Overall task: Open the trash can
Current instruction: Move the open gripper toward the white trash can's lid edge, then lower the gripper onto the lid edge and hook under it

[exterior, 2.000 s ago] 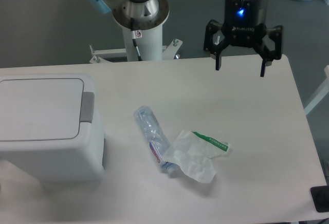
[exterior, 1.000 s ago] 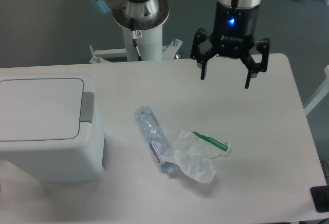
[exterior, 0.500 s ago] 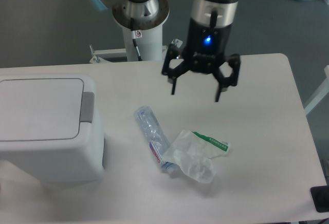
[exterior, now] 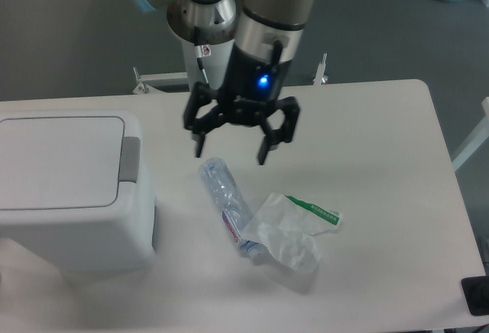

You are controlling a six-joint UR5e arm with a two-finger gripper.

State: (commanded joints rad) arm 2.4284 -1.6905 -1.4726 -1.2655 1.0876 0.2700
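The trash can (exterior: 65, 188) is a large white boxy bin at the left of the table, its flat lid down and a grey push tab (exterior: 131, 160) on its right edge. My gripper (exterior: 230, 154) hangs open above the table's middle, to the right of the tab and apart from it. Its two black fingers point down with nothing between them, high above the top end of a plastic bottle.
A crushed clear plastic bottle (exterior: 228, 205) lies on the white table (exterior: 382, 157) below the gripper. A crumpled clear wrapper with green print (exterior: 294, 230) lies against its right side. The arm's base pedestal (exterior: 208, 35) stands behind the table.
The gripper has swept from the table's far right corner leftward and forward to the middle, staying open. The trash can, bottle and wrapper have not moved.
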